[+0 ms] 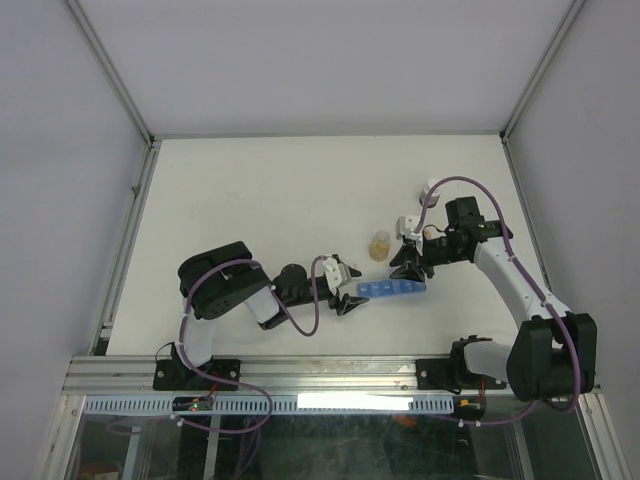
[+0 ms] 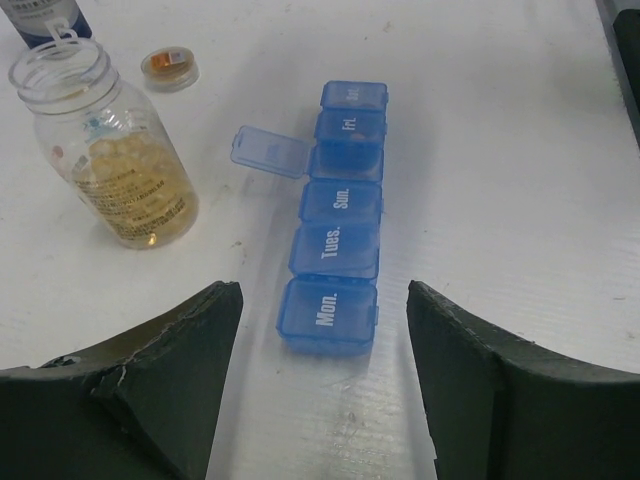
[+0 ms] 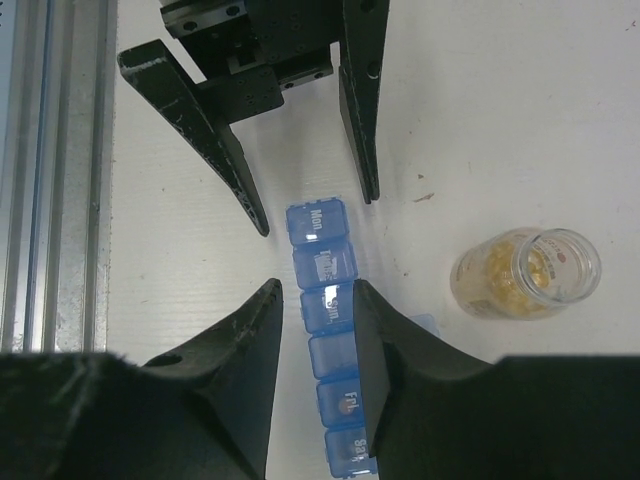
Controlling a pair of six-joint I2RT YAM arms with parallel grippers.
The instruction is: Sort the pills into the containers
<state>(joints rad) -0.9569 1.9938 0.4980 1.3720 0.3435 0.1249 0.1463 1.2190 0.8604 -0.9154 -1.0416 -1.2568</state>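
Observation:
The containers are one blue pill organizer [image 2: 338, 205] lying flat in a row from "Mon." to "Sat." [image 1: 390, 290]. The compartment between "Sun." and "Fri." is open, its lid [image 2: 270, 150] flipped sideways. My left gripper [image 2: 322, 292] is open at the "Mon." end [image 1: 350, 298], its fingertips on either side of that compartment and apart from it. My right gripper [image 3: 312, 300] straddles the row near "Sun." from above [image 1: 412, 268]. It is open, with one finger close against the organizer's edge and a gap on the other side.
An uncapped clear bottle [image 2: 118, 165] of amber capsules stands beside the organizer [image 3: 525, 272] [image 1: 380, 245]. Its small cap [image 2: 168, 68] lies behind it, next to a dark object [image 2: 45, 18] at the frame's corner. An aluminium rail [image 3: 50, 180] runs along the table's near edge.

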